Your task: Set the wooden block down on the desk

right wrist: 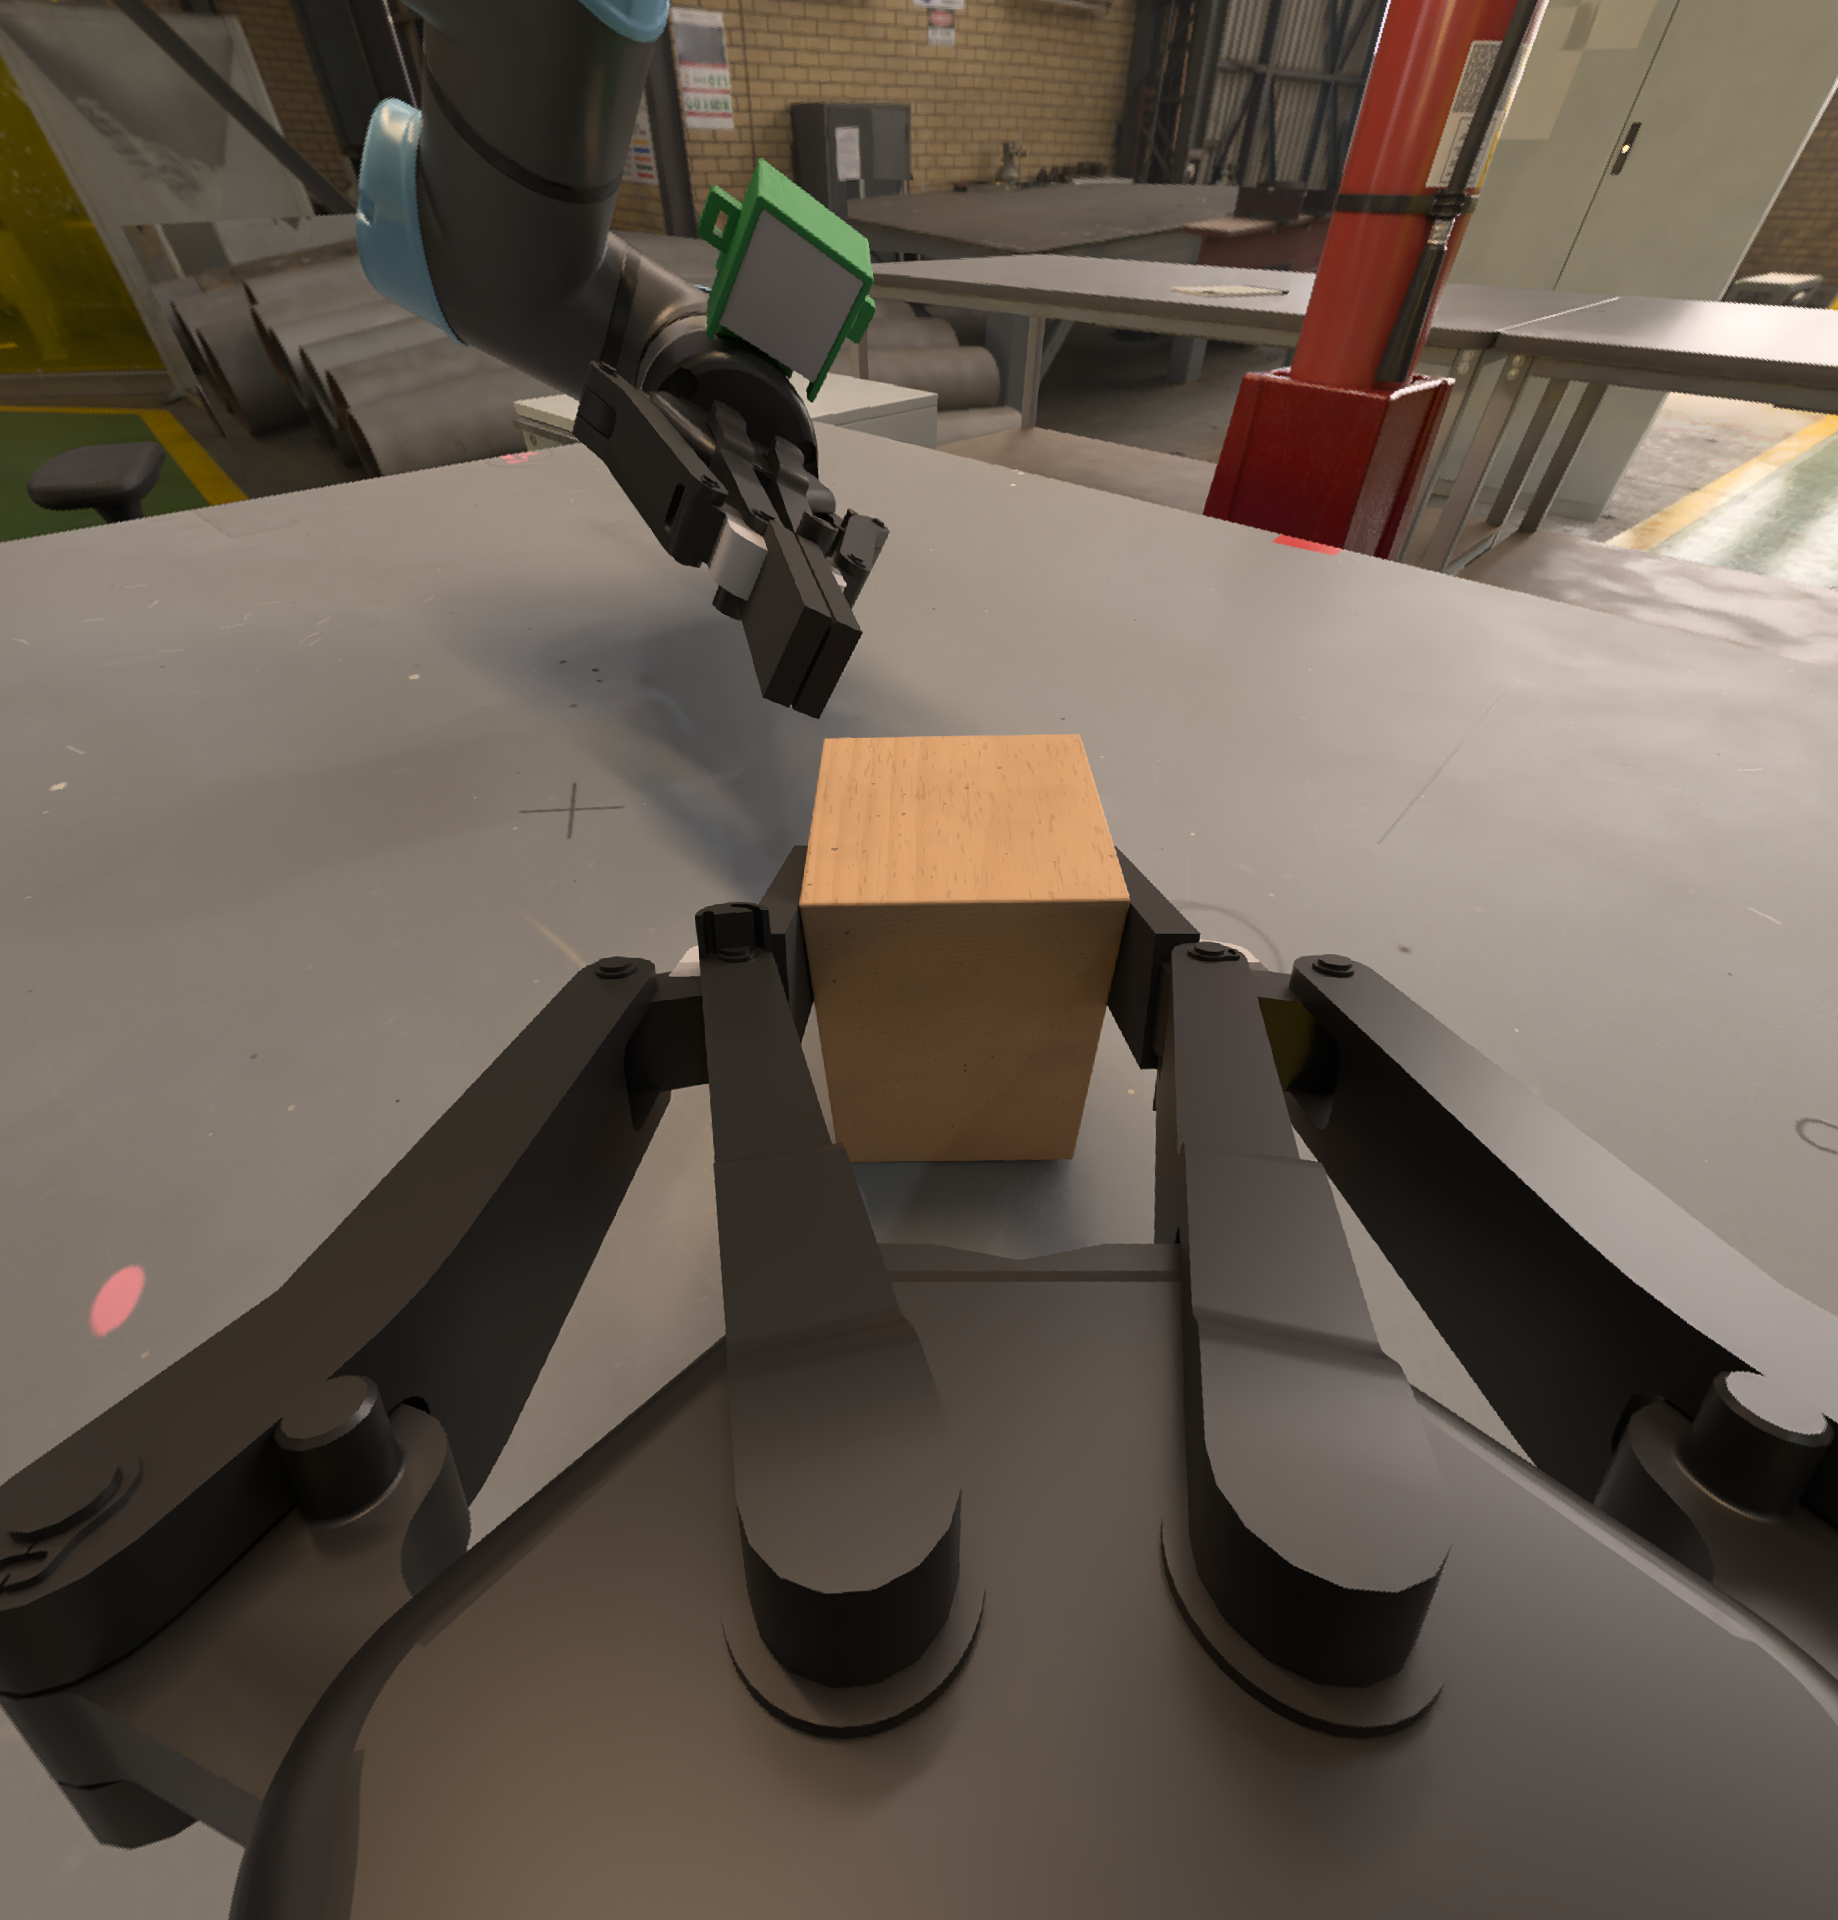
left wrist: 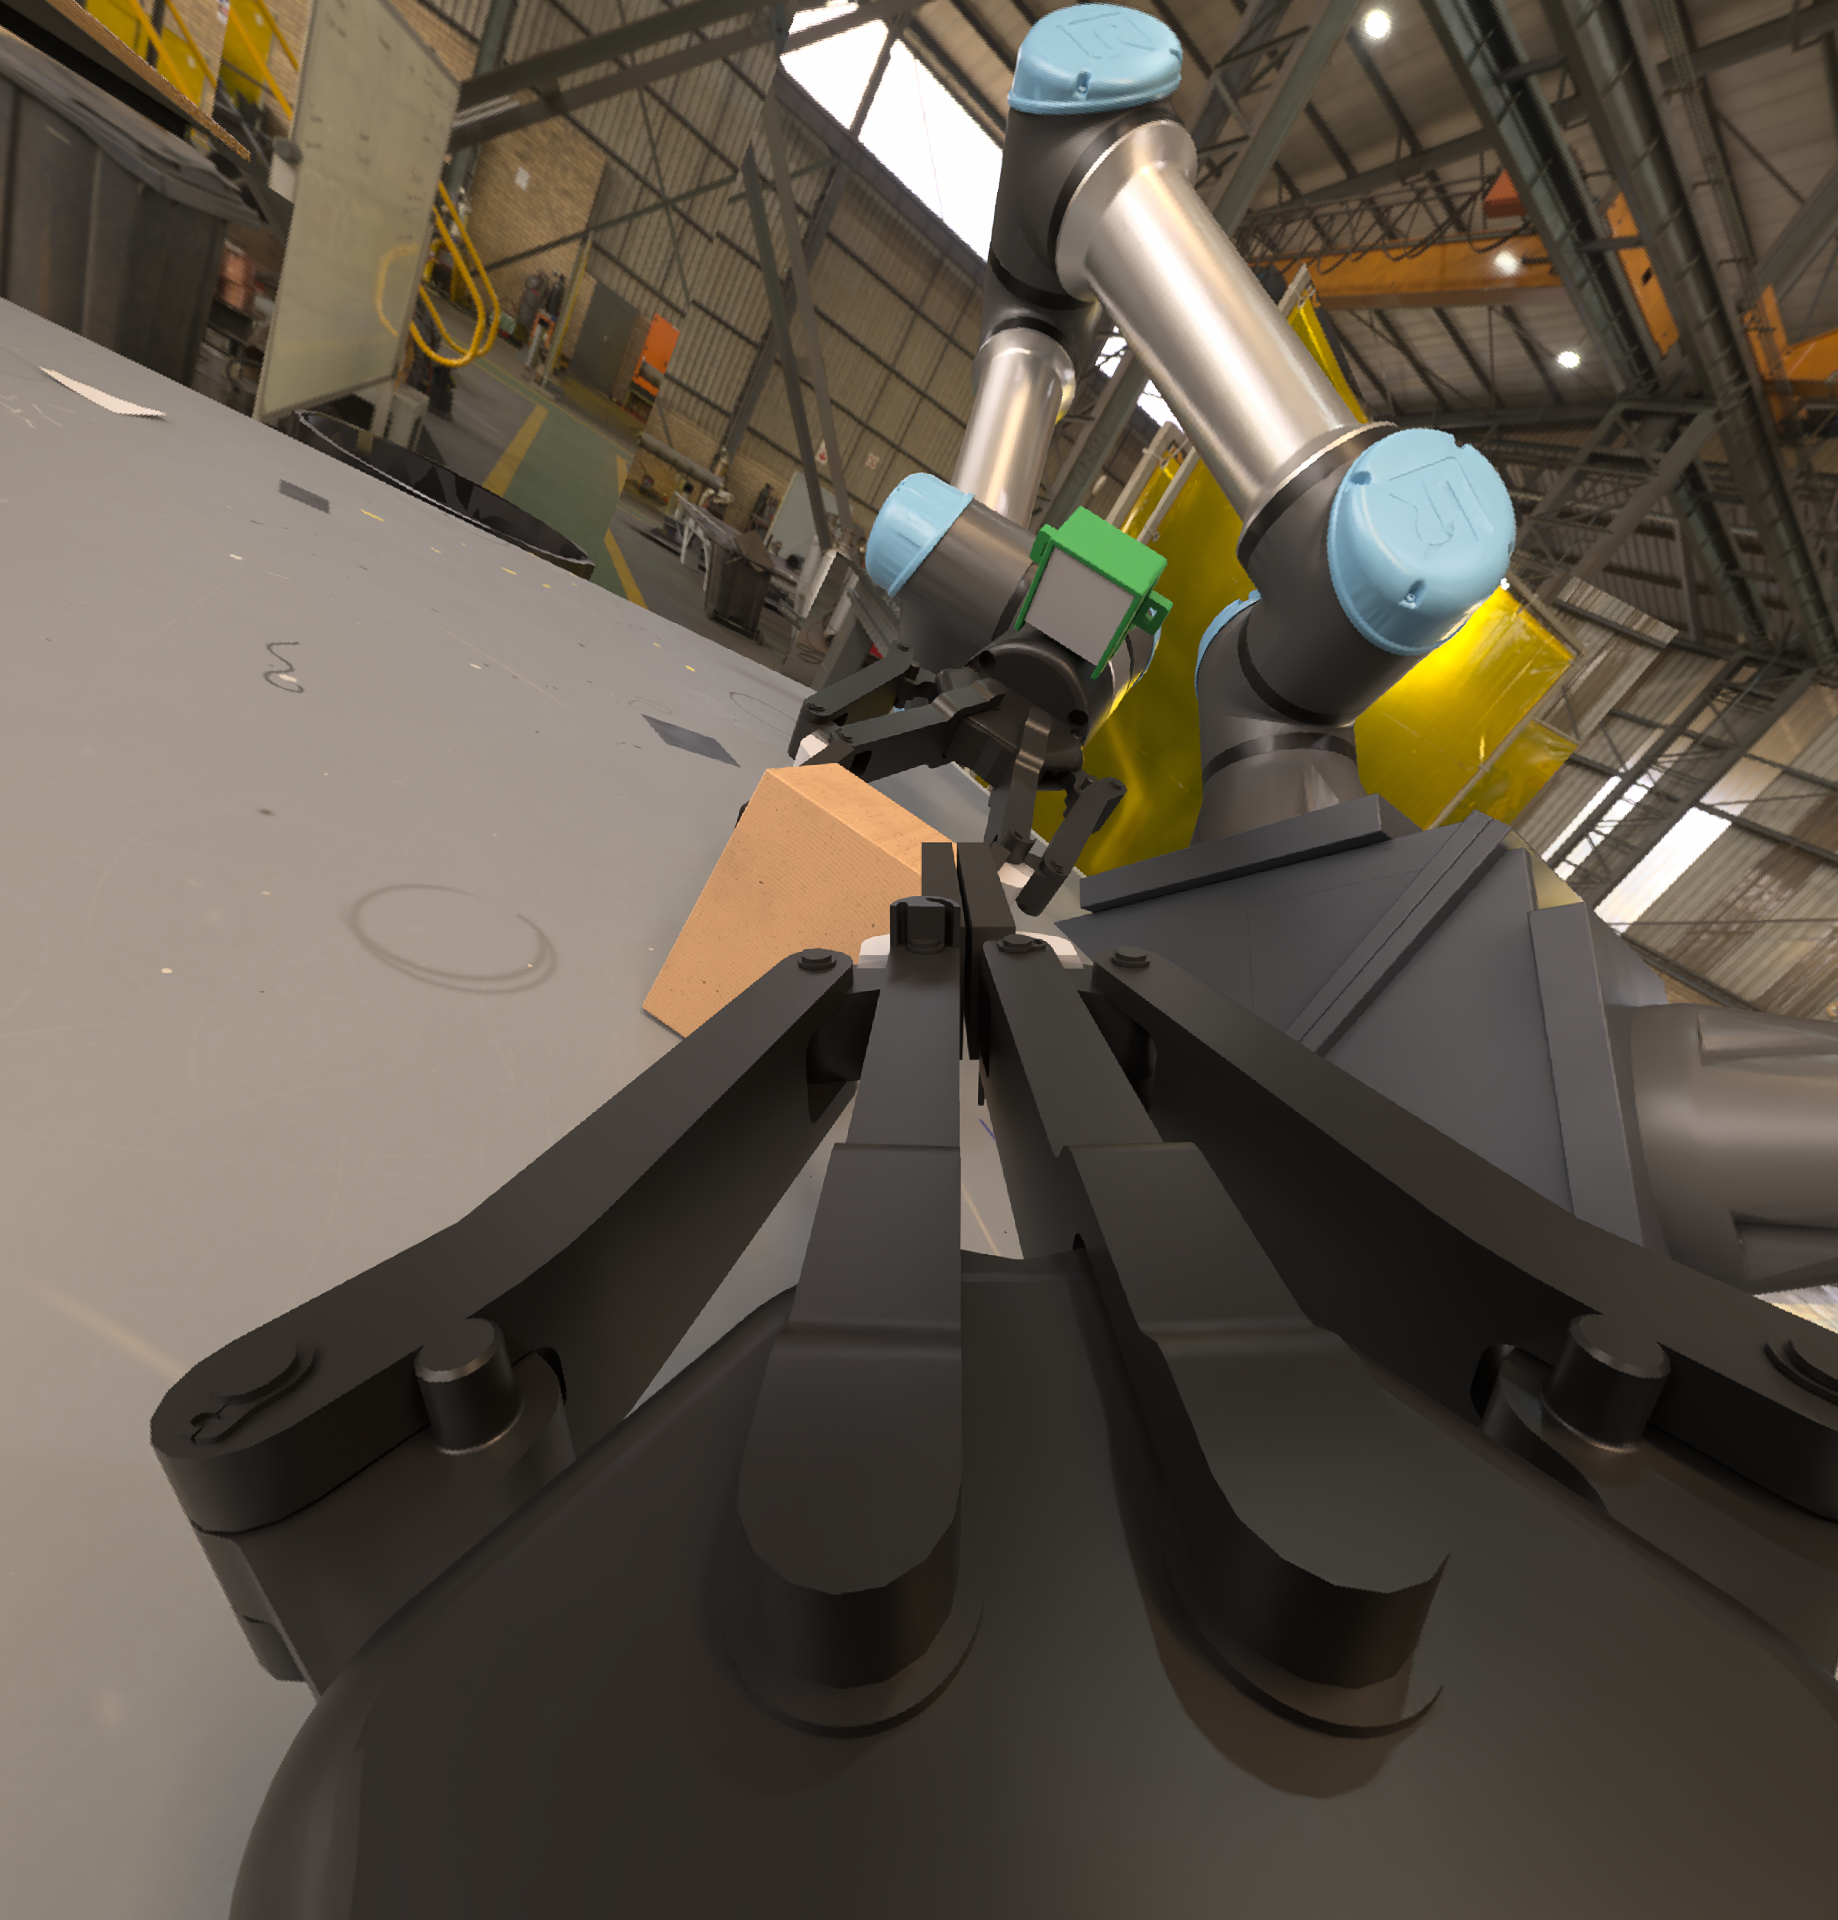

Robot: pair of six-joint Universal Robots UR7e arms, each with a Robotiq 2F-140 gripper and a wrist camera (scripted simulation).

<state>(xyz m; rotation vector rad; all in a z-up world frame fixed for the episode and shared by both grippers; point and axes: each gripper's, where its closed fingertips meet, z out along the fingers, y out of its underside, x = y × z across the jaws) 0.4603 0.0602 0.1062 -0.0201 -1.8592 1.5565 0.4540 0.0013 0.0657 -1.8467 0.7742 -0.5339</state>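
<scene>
Right pincer (right wrist: 962, 997): two dark metal fingers set partway apart, their flat pads pressed on the left and right faces of the wooden block (right wrist: 962, 935). Grip sits on the upper part of the sides, which leaves the underside free to meet the table (right wrist: 271, 727).

Wooden block: between the right pincer's fingers, upright. Plain light timber, fine grain on top, square edges, smooth faces, taller than wide. Its lower edge appears at or just above the table, with a soft shadow beneath; whether it touches cannot be told. Judged stage: lowering nearly complete, release not yet made.

Left pincer (right wrist: 806, 649): beyond the block and just to its left as the right pincer sees it, tilted downward, fingers pressed flat together, holding nothing. Likely kept clear so the block can be placed unhindered.

Table: underneath both pincers, flat matte grey, lightly scuffed, with faint ring marks, pencilled crosses and a pink dot (right wrist: 117, 1299) to the near left.
</scene>
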